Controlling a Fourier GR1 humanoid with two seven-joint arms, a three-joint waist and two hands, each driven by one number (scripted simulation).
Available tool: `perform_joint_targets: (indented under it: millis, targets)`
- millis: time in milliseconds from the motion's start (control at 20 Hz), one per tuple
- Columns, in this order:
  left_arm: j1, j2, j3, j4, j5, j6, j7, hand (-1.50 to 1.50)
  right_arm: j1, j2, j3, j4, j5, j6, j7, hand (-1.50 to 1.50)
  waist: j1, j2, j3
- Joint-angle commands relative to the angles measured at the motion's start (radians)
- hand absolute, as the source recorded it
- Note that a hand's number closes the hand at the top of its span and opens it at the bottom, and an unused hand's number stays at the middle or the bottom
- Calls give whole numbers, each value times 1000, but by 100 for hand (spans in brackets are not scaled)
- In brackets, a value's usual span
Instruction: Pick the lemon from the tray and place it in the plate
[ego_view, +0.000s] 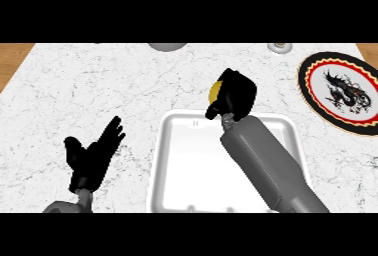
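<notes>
Grey round objects (168, 46) and (280, 47) at the far edge of the white marbled counter (88, 85). Right robot hand (235, 95) curled around the yellow lemon (214, 91), above the white rectangular tray's (171, 165) far rim, well short of the round dragon-patterned plate (340, 92). Left robot hand (92, 156) spread, resting at lower left.
</notes>
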Motion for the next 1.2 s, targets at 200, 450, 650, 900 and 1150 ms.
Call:
perform_joint_targets:
  millis: [200,450,650,900,1150]
  targets:
    - [25,-22,-28,2,-29,28,36,0,-121,6,-35,45,214,-310,141,150,-28,-6,-4]
    - [1,-33,-13,13,-32,44,43,0,-101,-10,-156,49,284,-446,170,150,-45,-5,-4]
    - [35,-5,16,-3,-4,14,46,0,-28,-41,-237,-4,289,-538,107,150,-48,-8,-4]
    - [37,5,31,7,1,-7,41,0,42,-142,-348,-5,202,-641,-34,150,-43,-3,-4]
    - [37,21,54,-1,14,-42,32,0,24,-207,-443,136,211,-740,-90,150,-25,1,-4]
